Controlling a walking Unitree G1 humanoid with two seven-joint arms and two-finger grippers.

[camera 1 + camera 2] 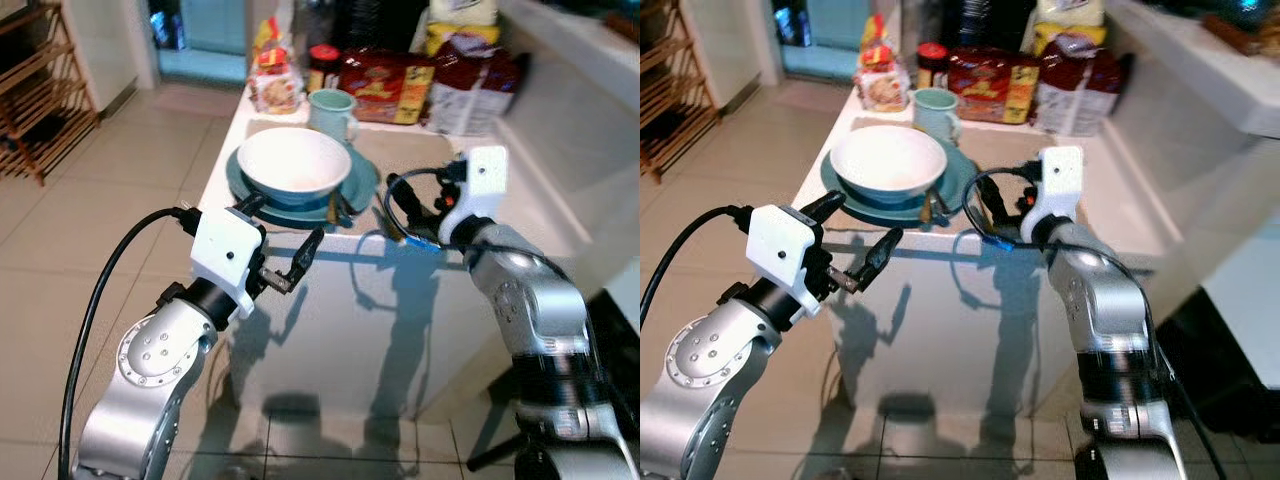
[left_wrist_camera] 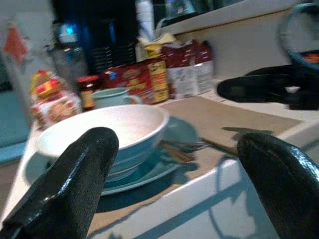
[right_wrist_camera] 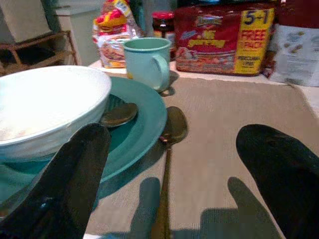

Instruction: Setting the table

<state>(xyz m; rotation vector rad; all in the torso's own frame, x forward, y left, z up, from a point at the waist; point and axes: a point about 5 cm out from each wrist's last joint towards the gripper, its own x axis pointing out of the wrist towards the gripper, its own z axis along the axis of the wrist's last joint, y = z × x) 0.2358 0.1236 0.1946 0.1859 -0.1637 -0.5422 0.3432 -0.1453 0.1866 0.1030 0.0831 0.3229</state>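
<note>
White bowl [image 1: 294, 165], hard, slippery and judged breakable, is best taken by its rim, while left hand [image 1: 284, 240] and right hand [image 3: 169, 184] are held released.

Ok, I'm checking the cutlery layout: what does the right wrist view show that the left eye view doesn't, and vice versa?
Right wrist view: a dark metal spoon lying on the plate against the bowl, seen between the open right gripper.
Left eye view: the open left gripper before the counter edge, a wooden slatted rack, and a tiled floor.
Shared: a white ceramic bowl on a round teal plate, a pale green mug, and a bronze spoon on the beige placemat.
</note>
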